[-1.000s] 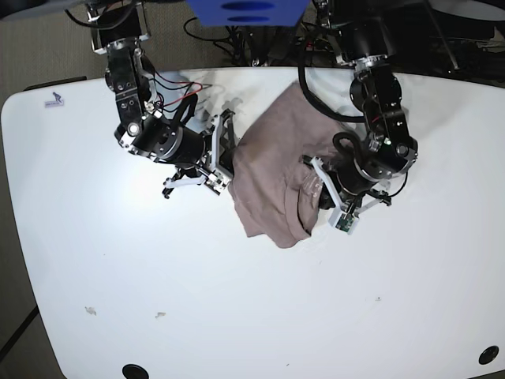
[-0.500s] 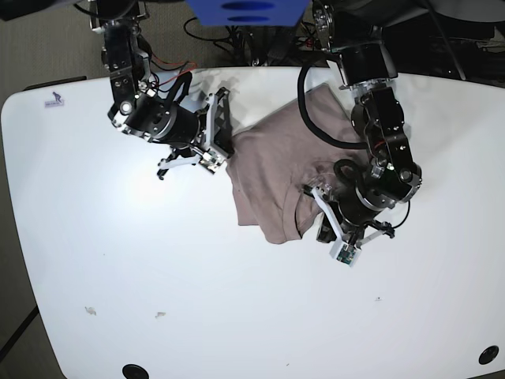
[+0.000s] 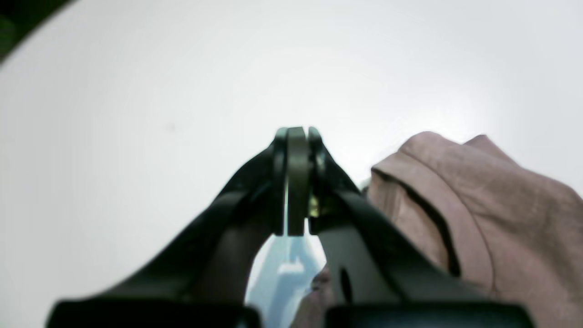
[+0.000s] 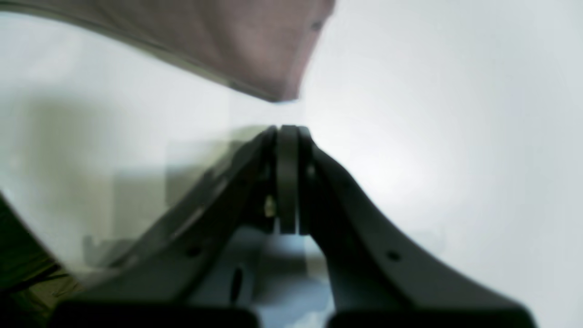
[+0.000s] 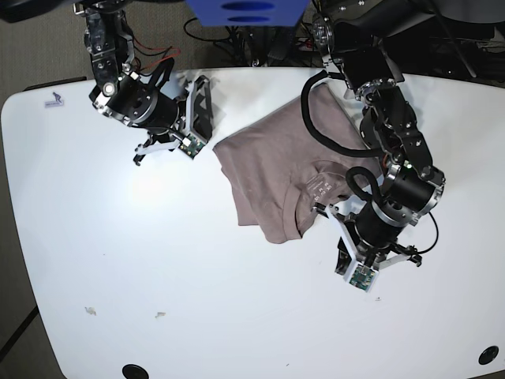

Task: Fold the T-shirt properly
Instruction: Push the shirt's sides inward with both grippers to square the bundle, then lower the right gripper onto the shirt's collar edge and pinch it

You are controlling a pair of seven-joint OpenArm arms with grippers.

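Since the earlier frames I see both arms have drawn away from the T-shirt (image 5: 280, 170): the one on the left of the base view has pulled up toward 10 o'clock, the other down toward 5 o'clock. Going left to right, the right gripper (image 5: 200, 118) sits clenched with nothing in it, just off the cloth's 10 o'clock edge; its wrist view shows the pads pressed together and a corner of fabric above them. The T-shirt lies bunched at the middle of the white table (image 5: 158, 260), neck label up. The left gripper (image 5: 347, 249) is clenched too and empty, by the shirt's 4 o'clock hem.
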